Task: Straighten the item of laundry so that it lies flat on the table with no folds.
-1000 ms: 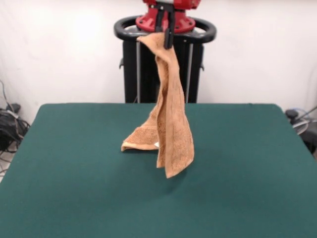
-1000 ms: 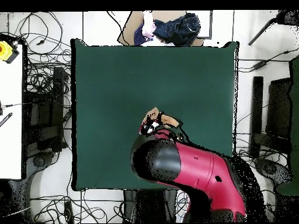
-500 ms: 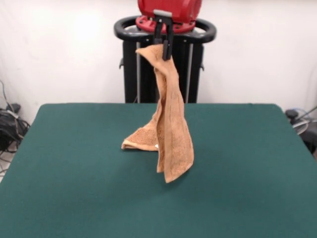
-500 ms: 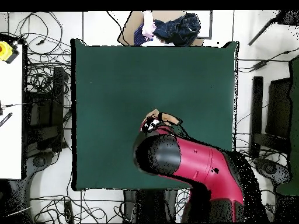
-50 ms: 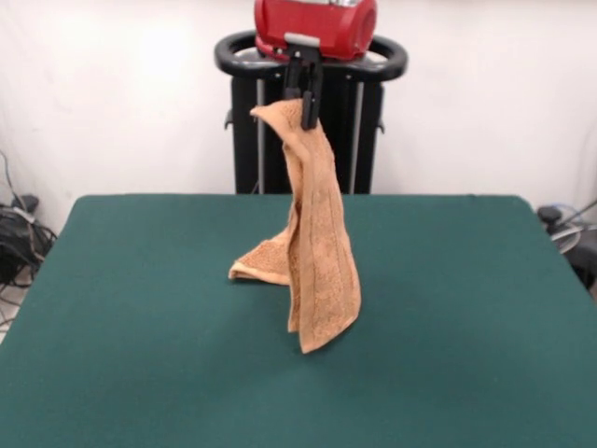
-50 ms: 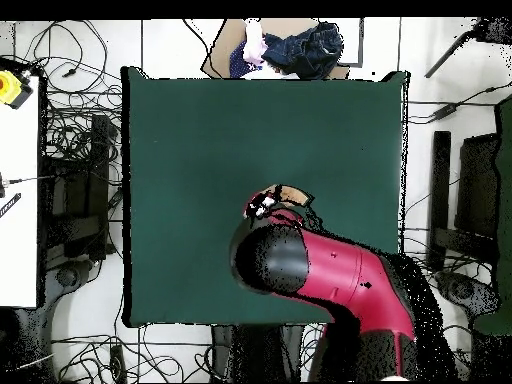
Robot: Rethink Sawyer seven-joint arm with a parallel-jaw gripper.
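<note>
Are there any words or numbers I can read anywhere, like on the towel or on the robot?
None can be read.
The towel hangs from the gripper: no writing shows on it.
The red arm shows no readable letters or numbers in either view.
The green table bears no marks or signs.
The yellow thing at the overhead view's edge is too small to show any text.

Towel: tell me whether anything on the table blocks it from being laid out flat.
Nothing visible does. The gripper is shut on one corner of the towel, which hangs down with its lower end resting on the table. The green top around it shows no other objects in either view.
</note>
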